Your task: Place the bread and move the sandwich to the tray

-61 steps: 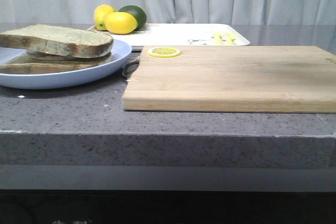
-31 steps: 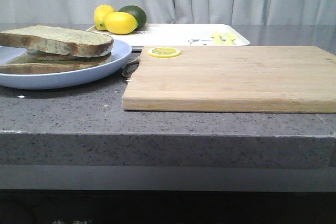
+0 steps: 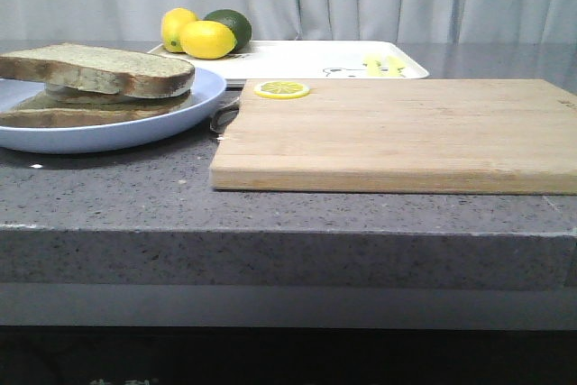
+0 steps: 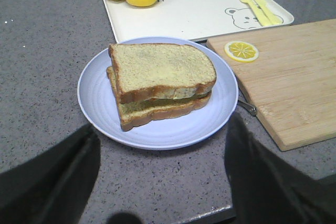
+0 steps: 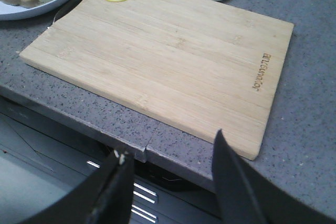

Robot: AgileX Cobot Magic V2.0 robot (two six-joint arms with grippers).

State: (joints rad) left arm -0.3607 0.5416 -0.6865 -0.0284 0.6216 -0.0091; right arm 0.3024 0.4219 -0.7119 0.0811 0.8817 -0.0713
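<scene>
The bread point(image 4: 160, 69), a thick speckled slice with brown crust, lies on top of the sandwich point(image 4: 152, 109) on the round pale blue plate point(image 4: 94, 93). The egg is almost wholly hidden between the slices. The stack also shows in the front view point(image 3: 99, 68) at the left. The white tray point(image 4: 194, 9) lies just behind the plate. My left gripper point(image 4: 163, 129) is open and empty, hovering at the plate's near rim. My right gripper point(image 5: 170, 148) is open and empty over the table's front edge, near the cutting board point(image 5: 168, 61). Neither gripper shows in the front view.
Two lemons point(image 3: 206, 39) and a lime point(image 3: 230, 22) sit on the tray's point(image 3: 297, 59) far left corner; a yellow fork and knife point(image 4: 257, 8) lie at its right. A lemon slice point(image 3: 281, 89) lies on the wooden cutting board point(image 3: 397, 132), right of the plate point(image 3: 108, 132).
</scene>
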